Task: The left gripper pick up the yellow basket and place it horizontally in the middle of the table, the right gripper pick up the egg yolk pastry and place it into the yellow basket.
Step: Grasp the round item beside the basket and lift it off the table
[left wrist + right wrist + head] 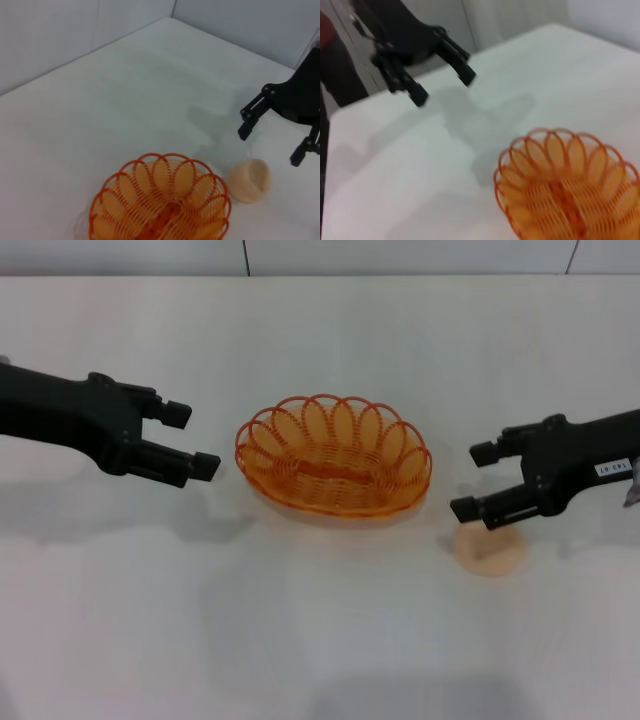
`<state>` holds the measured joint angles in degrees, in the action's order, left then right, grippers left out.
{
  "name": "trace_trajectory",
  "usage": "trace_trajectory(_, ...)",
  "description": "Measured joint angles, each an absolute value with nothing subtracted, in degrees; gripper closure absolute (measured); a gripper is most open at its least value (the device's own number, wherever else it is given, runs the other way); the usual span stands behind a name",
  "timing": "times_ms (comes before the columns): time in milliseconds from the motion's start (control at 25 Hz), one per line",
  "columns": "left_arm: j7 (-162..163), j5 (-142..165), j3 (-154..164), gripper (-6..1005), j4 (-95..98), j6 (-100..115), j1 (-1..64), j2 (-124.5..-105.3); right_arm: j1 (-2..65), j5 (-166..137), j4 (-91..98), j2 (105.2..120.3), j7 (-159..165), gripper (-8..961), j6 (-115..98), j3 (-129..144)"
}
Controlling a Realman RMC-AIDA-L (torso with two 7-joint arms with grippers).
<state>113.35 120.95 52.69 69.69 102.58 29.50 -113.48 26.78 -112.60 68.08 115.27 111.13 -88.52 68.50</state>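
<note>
Left gripper spread, empty, just left of yellow basket; bare table gap between. Basket upright, long axis running between the grippers. Right gripper spread, above and touching nothing; egg yolk pastry just below its fingertips.

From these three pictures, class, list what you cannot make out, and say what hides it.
1. Head view: the right gripper covers the top of the pastry.
2. Left wrist view: the picture's edge cuts off part of the basket.
3. Right wrist view: the pastry is out of frame; the left gripper is blurred.
</note>
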Motion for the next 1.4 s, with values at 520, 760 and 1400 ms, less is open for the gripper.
trace_trajectory(520, 109.3, 121.0, 52.8, 142, 66.3, 101.7, 28.3, -115.36, 26.4, -117.3, 67.5, 115.38, 112.7, 97, -86.4, 71.2)
trace_trajectory(760, 105.6, 121.0, 52.8, 142, 61.5, 100.0, 29.4, -115.49, 26.5, -117.3, 66.5, 115.40, 111.9, 118, -85.3, 72.3)
trace_trajectory(1400, 104.5, 121.0, 52.8, 144, 60.5, 99.8, 29.9, -115.49, 26.4, -117.5, 63.8, 115.31, 111.1, 277, -82.2, 73.6)
